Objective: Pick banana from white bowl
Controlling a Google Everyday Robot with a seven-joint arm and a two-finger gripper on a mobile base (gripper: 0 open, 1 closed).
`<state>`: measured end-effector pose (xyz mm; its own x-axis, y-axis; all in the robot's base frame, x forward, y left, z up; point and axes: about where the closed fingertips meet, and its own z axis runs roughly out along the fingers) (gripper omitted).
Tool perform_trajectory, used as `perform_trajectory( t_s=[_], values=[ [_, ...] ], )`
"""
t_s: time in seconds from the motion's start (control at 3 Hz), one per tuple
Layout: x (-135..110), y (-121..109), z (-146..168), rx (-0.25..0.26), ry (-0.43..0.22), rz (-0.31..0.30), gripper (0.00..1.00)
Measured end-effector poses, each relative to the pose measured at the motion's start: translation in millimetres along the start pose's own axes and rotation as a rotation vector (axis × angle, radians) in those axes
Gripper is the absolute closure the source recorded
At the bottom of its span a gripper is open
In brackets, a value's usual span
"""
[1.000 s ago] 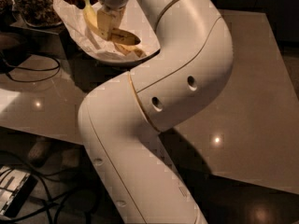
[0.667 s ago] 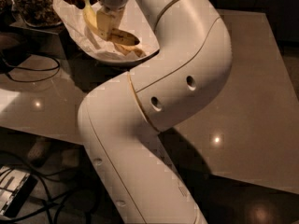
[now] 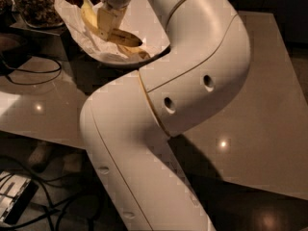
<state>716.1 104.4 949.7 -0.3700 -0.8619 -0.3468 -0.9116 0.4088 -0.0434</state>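
Note:
The white bowl (image 3: pixel 147 19) with crumpled paper lining stands at the top left of the camera view, on the table's far side. In it lies the banana (image 3: pixel 126 36), slim, yellow with brown flecks and a dark tip. Its cleaner yellow stem end is on the left. My gripper (image 3: pixel 110 22) reaches down into the bowl and holds the banana by its middle. My big white arm (image 3: pixel 192 81) fills the middle of the view and hides the bowl's right side.
A dark container of brownish bits (image 3: pixel 34 4) stands left of the bowl. Black cables (image 3: pixel 30 72) loop over the beige table (image 3: pixel 269 105). More cables and a small device (image 3: pixel 14 203) lie on the floor at the lower left.

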Motion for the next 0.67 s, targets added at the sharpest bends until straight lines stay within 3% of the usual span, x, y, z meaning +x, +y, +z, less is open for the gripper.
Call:
perform_trajectory(
  t_s=[0.33,0.67],
  values=[
    [3.5,10.1,-17.3,-0.022,-0.049,-0.009,1.0],
    [3.5,10.1,-17.3,-0.022,-0.049,-0.009,1.0]
  ],
)
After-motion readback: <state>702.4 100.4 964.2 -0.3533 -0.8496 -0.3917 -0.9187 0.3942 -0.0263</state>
